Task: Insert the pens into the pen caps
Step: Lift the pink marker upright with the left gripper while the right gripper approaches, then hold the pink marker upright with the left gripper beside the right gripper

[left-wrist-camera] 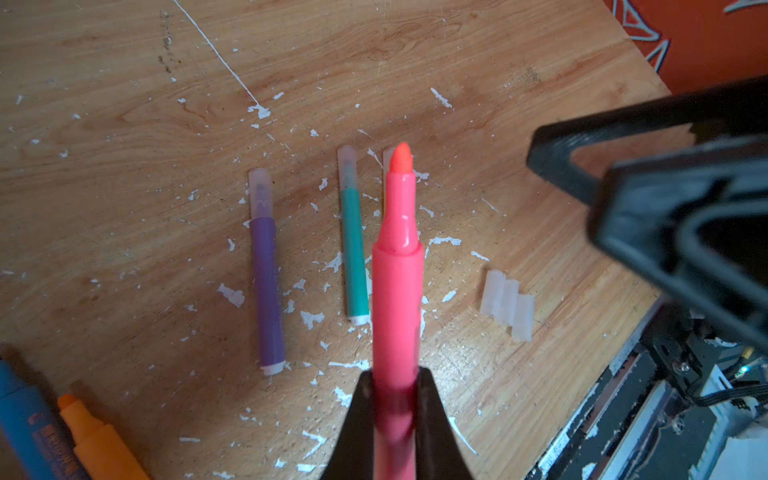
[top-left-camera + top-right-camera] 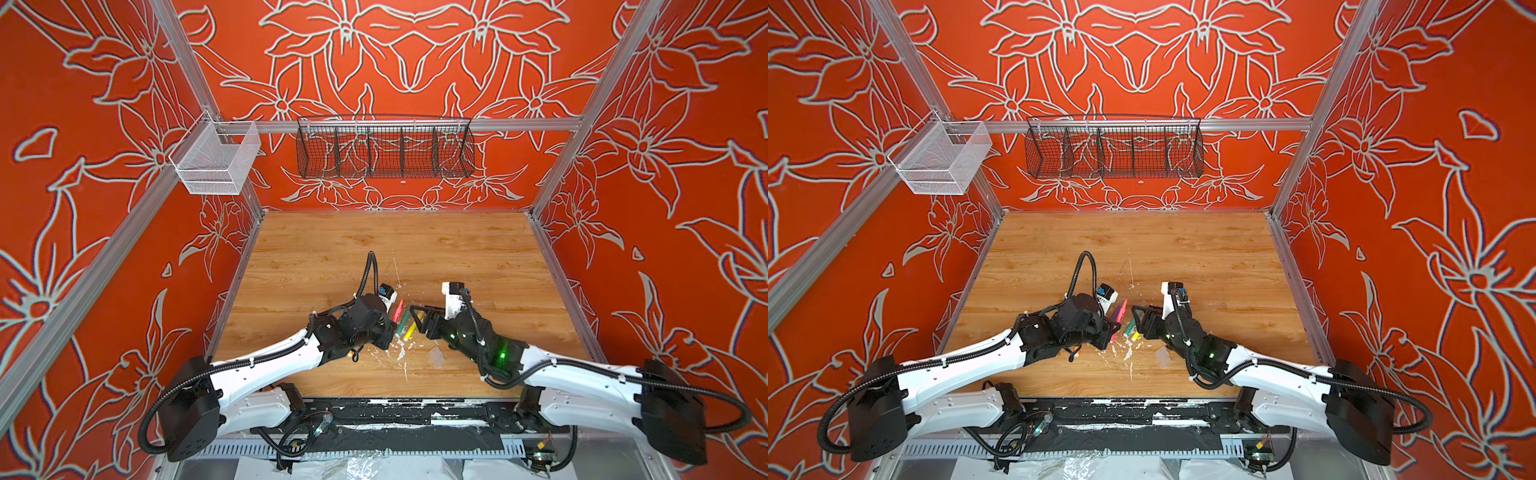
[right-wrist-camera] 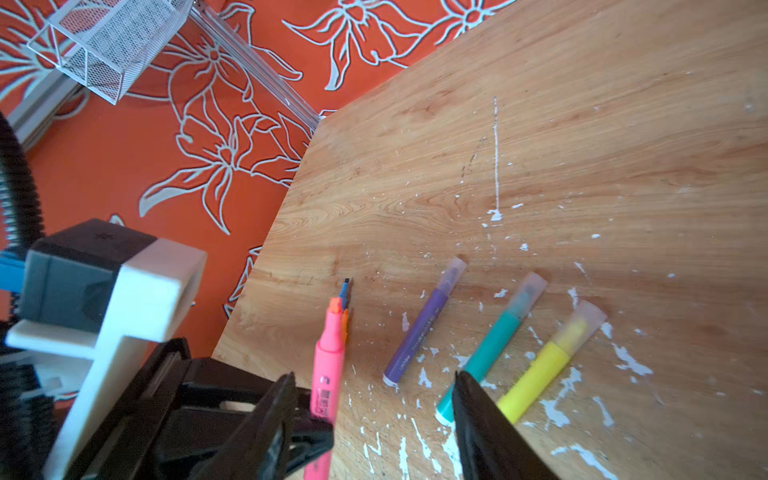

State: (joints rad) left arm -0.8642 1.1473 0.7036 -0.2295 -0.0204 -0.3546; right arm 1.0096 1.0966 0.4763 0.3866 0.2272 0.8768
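**Loose caps** (image 1: 507, 305) — three clear tubes, lying side by side and touching on the bench (image 2: 374, 241), towards its front edge. Nothing is sitting in them.

**Left gripper** (image 1: 395, 374) — clamping the pink pen (image 1: 397, 266) by its rear barrel and holding it above the bench, bare tip pointing away.

**Right gripper** (image 3: 374, 376) — jaws standing apart, gripping nothing, hovering well above the bench.

**Orange pen** (image 1: 99, 440) and **blue pen** (image 1: 25, 419) — lying close together beside the left gripper, tips showing bare.

**Purple pen** (image 1: 268, 286), green pen, **yellow pen** (image 3: 540, 370) — lying in a row a little farther out, each wearing a clear cap.

**Progress** — three pens are looking finished. Pink, orange and blue are waiting, matching the three spare caps.

**Views** — the left wrist view is showing the spare caps plainly but hiding nearly all of the yellow pen behind the pink one. The right wrist view is showing most of the yellow pen, no spare caps, and only the tips of orange and blue. In both top views the caps are showing as a faint patch, and orange and blue are hiding under the left arm.
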